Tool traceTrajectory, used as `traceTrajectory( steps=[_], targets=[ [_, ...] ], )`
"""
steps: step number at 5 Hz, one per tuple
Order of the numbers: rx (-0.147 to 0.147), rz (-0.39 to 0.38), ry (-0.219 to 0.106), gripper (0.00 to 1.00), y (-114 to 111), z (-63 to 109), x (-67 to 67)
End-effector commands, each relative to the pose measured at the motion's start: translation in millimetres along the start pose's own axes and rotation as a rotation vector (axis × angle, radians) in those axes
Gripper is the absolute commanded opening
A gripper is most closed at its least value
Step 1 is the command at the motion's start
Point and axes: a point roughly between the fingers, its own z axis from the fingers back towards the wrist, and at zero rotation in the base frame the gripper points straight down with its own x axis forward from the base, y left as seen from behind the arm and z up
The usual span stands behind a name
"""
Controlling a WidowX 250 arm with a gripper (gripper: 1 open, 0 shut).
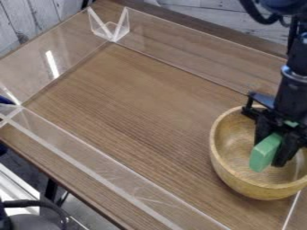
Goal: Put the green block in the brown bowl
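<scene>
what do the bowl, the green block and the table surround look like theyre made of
Brown bowl: apparently wood, light tan, matte, thick rim. Green block: uniform bright green, matte; plastic or painted wood, unclear. Surround: clear, glossy sheet, probably acrylic, with bright reflections along its edges.

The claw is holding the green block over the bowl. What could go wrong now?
1. The claw holds the block inside the bowl, near its middle. Let go there, the block might still hit the sloped wall and bounce or tip, maybe onto the rim.
2. The claw sits low within the bowl. Moving sideways before lifting, it could bump the rim and shove the bowl, which is already near the table edge.
</scene>
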Motion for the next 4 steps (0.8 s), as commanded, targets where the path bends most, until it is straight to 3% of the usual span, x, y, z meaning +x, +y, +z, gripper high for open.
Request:
traceTrajectory(
  steps=[1,3,4],
  targets=[
    [-0.002,0.034,-0.037,0.00,2.5,4.1,7.4],
    [0.006,0.101,-0.048,0.00,10.2,1.3,10.5],
    [0.011,0.079,-0.048,0.00,9.5,-1.7,9.2]
  ],
)
